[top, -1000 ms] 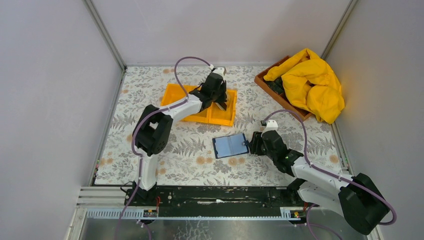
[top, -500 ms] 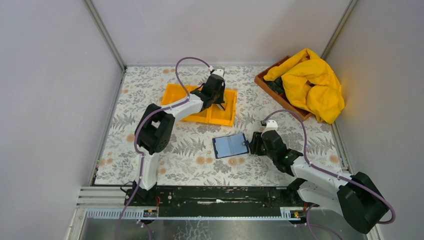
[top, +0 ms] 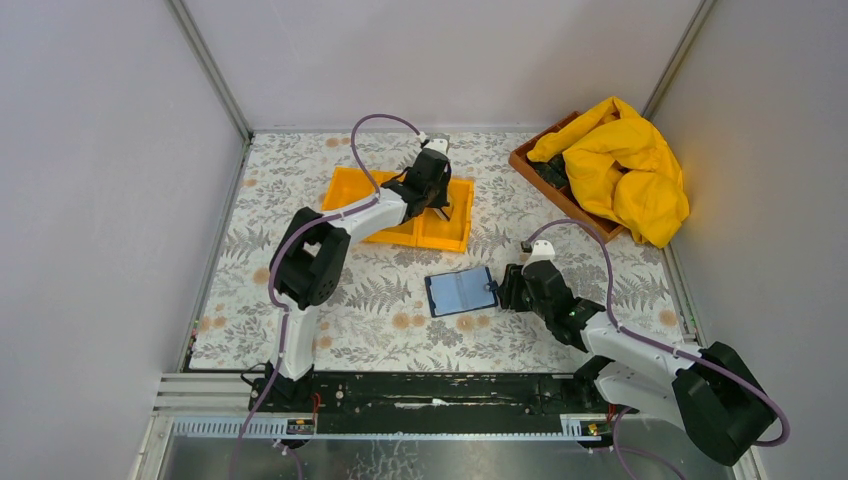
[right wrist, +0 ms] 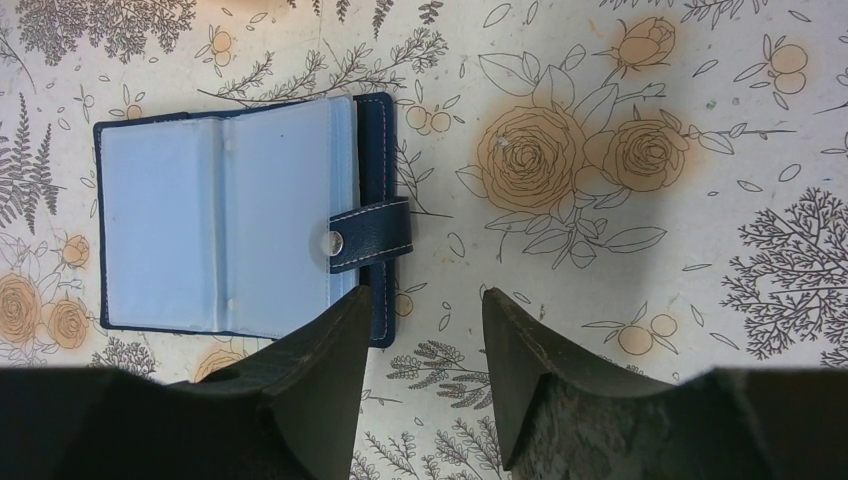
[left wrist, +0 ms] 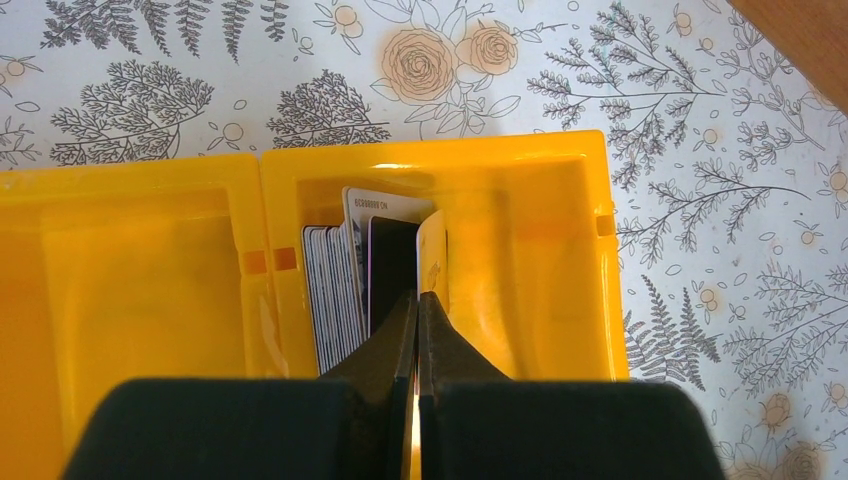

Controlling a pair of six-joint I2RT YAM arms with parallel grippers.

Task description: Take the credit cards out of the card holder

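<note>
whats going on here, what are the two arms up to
The left gripper is pinched shut on a tan-orange card, held upright in the yellow tray's end compartment beside other cards. The card holder lies open on the table, its clear sleeves looking empty. The right gripper is open just beside its snap strap.

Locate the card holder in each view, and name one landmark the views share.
Top external: the card holder lies open at centre, just left of the right claw.
Left wrist: not in it.
Right wrist: the card holder fills the left half, open, strap pointing right.
Shared landmark: the floral table cover, in all three views.
</note>
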